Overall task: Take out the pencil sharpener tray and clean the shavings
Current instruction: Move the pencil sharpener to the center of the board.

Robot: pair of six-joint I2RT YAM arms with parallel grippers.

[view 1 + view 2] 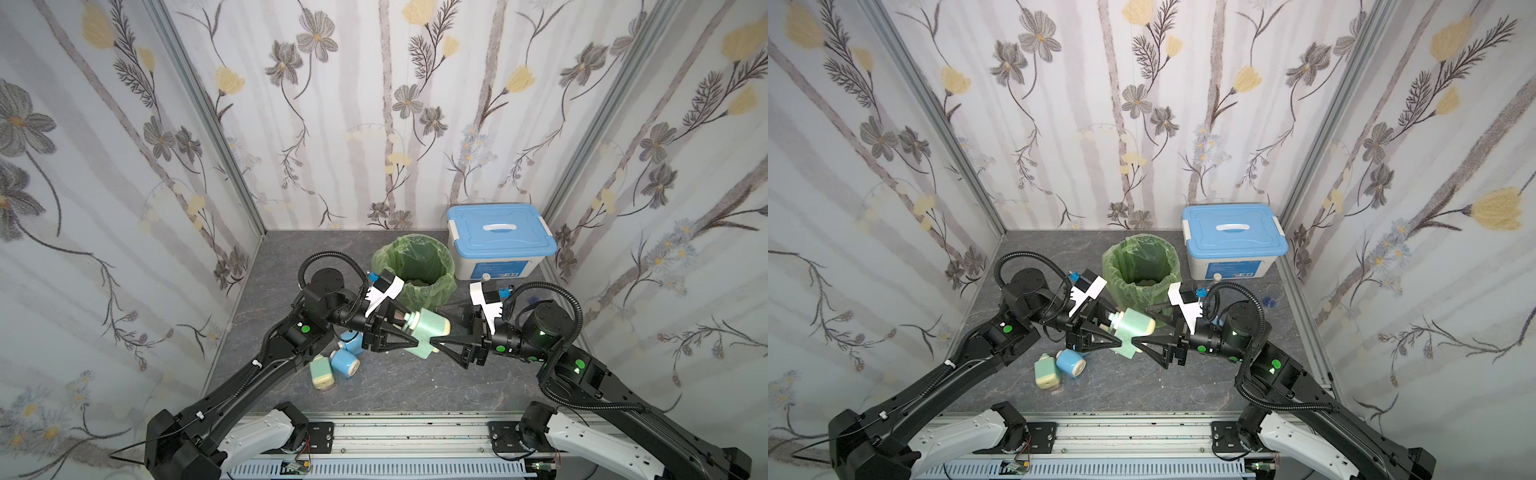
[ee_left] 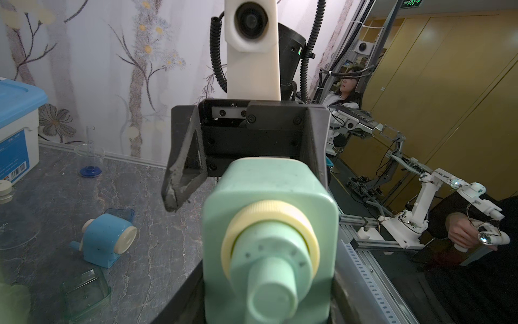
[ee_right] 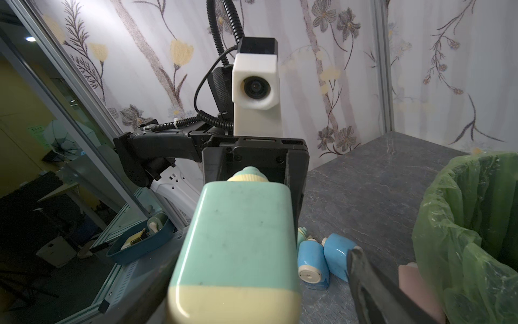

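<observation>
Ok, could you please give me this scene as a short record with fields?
left end effector: shut on the mint-green pencil sharpener, held above the table
right end effector: open, fingers either side of that sharpener's cream end
bin: green-lined, open, beyond the held sharpener
lying on the table: three blue pencil sharpeners, a second mint-green sharpener, a clear tray
storage box: blue lid on, beside the bin
shavings: too small to make out

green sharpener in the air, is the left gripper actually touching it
Touching. The left wrist view shows the green sharpener clamped between the left gripper's fingers, with no gap on either side.
</observation>
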